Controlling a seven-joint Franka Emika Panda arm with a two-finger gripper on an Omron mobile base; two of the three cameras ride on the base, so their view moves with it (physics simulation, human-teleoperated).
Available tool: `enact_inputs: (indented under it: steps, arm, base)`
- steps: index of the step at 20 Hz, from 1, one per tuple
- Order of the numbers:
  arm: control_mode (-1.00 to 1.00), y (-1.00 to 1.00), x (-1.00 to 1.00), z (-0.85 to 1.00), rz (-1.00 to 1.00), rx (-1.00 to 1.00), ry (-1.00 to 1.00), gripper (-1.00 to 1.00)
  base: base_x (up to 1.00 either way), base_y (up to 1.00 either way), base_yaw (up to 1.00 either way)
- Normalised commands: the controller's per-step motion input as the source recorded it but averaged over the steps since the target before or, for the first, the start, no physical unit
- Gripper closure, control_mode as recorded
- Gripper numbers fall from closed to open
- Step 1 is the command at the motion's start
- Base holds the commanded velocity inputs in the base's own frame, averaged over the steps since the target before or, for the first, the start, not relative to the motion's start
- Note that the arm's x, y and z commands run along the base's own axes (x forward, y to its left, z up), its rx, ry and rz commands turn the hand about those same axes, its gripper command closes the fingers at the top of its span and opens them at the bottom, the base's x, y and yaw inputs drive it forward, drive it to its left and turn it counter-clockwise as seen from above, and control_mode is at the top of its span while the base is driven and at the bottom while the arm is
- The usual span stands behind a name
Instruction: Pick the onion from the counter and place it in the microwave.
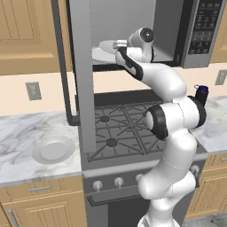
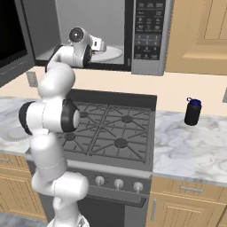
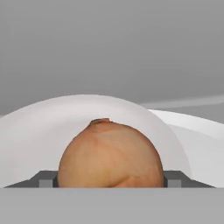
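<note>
A white robot arm is reaching up from in front of a black gas stove (image 2: 115, 128) into the open microwave (image 2: 150, 35), whose grey door (image 1: 82, 75) is swinging out to the left. Its gripper (image 3: 109, 183) is clamping the brown-orange onion (image 3: 111, 155) between its two dark fingertips (image 3: 43, 180), holding it over the round white turntable (image 3: 39, 135), though whether the bulb is touching the glass is hard to tell. A white plate (image 1: 53, 149) is sitting on the marbled counter (image 1: 22, 133) left of the stove, and a dark blue bottle (image 2: 193, 111) is standing on the right.
</note>
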Motion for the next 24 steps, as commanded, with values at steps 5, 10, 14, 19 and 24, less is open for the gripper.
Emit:
enact_inputs:
  steps: [5,10,14,19,24]
  arm:
    - [-1.00,0.11,0.08,0.00,0.00,0.00,0.00,1.00]
    - [-1.00,0.04,0.14,0.00,0.00,0.00,0.00,1.00]
    - [-1.00,0.00,0.12,0.00,0.00,0.00,0.00,-1.00]
    - [-1.00,0.00,0.08,0.00,0.00,0.00,-0.01,-1.00]
    - [-1.00,0.01,0.02,0.00,0.00,0.00,-0.02,-1.00]
  base:
    - [0.00,0.00,0.00]
    - [0.00,0.00,0.00]
    - [0.00,0.00,0.00]
    - [0.00,0.00,0.00]
    - [0.00,0.00,0.00]
